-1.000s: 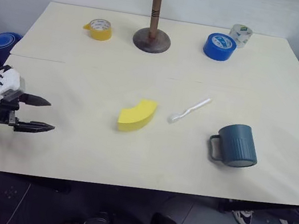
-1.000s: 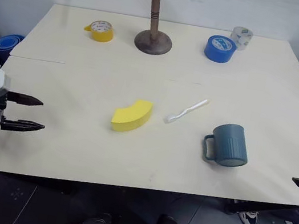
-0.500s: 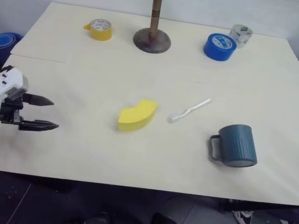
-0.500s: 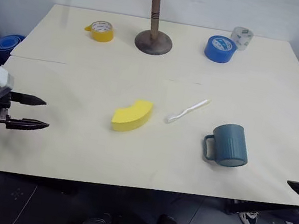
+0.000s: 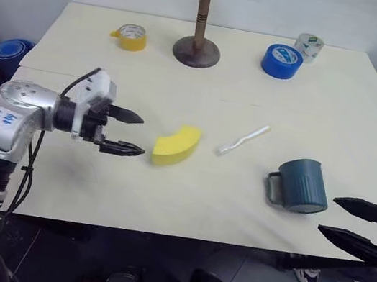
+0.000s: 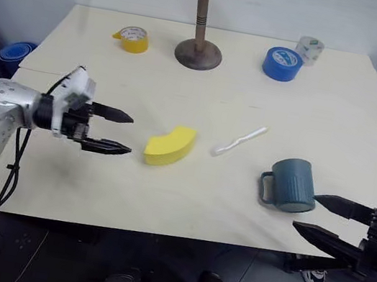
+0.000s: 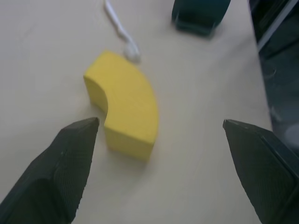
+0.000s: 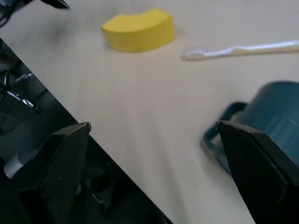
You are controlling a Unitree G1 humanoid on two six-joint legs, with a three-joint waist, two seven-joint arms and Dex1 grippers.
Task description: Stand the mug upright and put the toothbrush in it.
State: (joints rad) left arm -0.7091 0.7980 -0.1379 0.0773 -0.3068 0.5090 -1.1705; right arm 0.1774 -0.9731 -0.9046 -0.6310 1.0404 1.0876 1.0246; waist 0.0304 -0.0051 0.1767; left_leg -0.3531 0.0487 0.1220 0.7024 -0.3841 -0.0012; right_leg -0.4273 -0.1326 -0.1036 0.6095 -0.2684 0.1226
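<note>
The table (image 5: 207, 78) is pale, matte and rectangular, with a faint seam running across it behind the working area. Open surface lies between the objects and the near edge.

The mug (image 5: 302, 185) is dark teal with ribbed sides and a loop handle. It sits near the right end of the near edge, handle toward the robot's left; whether it stands upright or inverted cannot be told. The toothbrush (image 5: 243, 140), slim and white, lies flat just behind the mug and apart from it, bristled head toward the yellow block (image 5: 176, 146), a curved matte wedge near the table's centre.

The left gripper (image 5: 130, 133) hangs over the table just beside the block, jaws wide and empty. The right gripper (image 6: 324, 219) sits at the near right edge, close to the mug, jaws likewise spread with nothing between them.

Along the far edge stand a yellow tape roll (image 5: 132, 37), a wooden stand (image 5: 202, 19) with domed top and round base, a blue tape roll (image 5: 281, 60) and a pale tape roll (image 5: 307, 46) touching it.

The right wrist view shows the dark space below the near edge.
</note>
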